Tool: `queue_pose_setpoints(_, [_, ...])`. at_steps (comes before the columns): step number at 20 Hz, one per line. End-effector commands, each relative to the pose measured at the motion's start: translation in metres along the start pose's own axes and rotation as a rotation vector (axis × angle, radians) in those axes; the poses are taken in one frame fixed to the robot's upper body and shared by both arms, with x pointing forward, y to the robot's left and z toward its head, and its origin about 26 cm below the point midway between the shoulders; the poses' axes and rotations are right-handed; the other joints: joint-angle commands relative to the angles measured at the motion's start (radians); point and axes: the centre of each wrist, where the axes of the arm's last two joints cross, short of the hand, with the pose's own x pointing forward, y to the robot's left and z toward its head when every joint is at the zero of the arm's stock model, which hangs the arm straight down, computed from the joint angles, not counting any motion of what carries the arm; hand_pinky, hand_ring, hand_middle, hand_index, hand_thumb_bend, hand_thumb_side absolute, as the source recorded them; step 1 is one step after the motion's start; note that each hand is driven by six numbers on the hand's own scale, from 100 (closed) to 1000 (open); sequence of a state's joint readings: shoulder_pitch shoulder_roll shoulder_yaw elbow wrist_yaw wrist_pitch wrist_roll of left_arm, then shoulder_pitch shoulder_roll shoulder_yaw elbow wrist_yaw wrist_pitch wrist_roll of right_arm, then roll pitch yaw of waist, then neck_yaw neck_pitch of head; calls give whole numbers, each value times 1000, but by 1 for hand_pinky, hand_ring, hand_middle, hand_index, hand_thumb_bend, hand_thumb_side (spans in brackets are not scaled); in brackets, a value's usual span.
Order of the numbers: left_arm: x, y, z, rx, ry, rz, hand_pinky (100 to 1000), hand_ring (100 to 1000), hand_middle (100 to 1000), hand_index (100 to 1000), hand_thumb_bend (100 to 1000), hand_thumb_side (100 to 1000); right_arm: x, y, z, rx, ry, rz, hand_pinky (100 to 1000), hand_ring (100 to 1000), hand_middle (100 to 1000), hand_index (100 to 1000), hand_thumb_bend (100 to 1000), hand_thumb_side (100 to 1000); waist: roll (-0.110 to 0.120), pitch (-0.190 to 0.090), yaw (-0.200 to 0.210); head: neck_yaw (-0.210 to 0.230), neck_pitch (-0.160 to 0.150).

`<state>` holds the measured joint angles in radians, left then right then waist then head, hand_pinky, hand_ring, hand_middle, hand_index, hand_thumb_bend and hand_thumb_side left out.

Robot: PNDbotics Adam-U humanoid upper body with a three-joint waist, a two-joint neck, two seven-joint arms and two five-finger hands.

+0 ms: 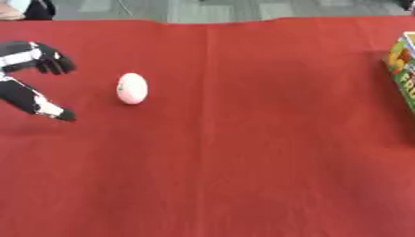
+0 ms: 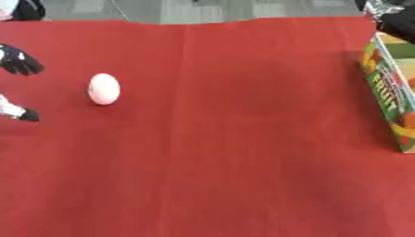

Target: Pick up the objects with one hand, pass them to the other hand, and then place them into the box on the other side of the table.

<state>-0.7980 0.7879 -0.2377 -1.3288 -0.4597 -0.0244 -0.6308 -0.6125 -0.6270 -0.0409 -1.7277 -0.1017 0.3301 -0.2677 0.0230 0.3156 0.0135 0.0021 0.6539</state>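
A pale pink ball lies on the red tablecloth (image 1: 243, 152) at the left. My left hand (image 1: 32, 56) comes in from the left edge, just left of the ball and apart from it. It is open, with the fingers above and the thumb (image 1: 45, 107) below, spread towards the ball. A colourful cardboard box (image 2: 387, 92) stands at the right edge of the table. A black and silver part of my right arm or hand (image 2: 392, 19) shows in the upper right corner above the box, too little of it to tell its state.
The red cloth covers the whole table between the ball and the box. The far table edge (image 1: 243, 21) runs along the top, with grey floor behind it.
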Motion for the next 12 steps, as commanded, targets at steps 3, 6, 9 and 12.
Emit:
queue_pose_setpoints(3, [5,14,-13,1,-10,-12,803,757,723,824,730,368,6,-4,-3,-6,-22,16,745,790,677,764,517,218,9,-99,-2,7,-14])
queue_pose_setpoints(6, [10,17,-24,5,-24,-1,803,756,722,825,721,354,5,-3,-3,-3,-17,17,745,789,675,764,518,219,8,-99,-3,9,-14])
queue_pose_setpoints(9, [15,18,-37,-9,-24,-2,806,762,726,827,722,328,4,-1,-3,5,-14,15,744,788,675,763,519,219,7,-99,-5,19,-14])
queue_pose_setpoints(12, [17,15,-48,-47,-15,-8,809,765,730,830,713,290,3,0,-3,9,-12,17,747,788,674,763,521,219,8,-99,-7,28,-14])
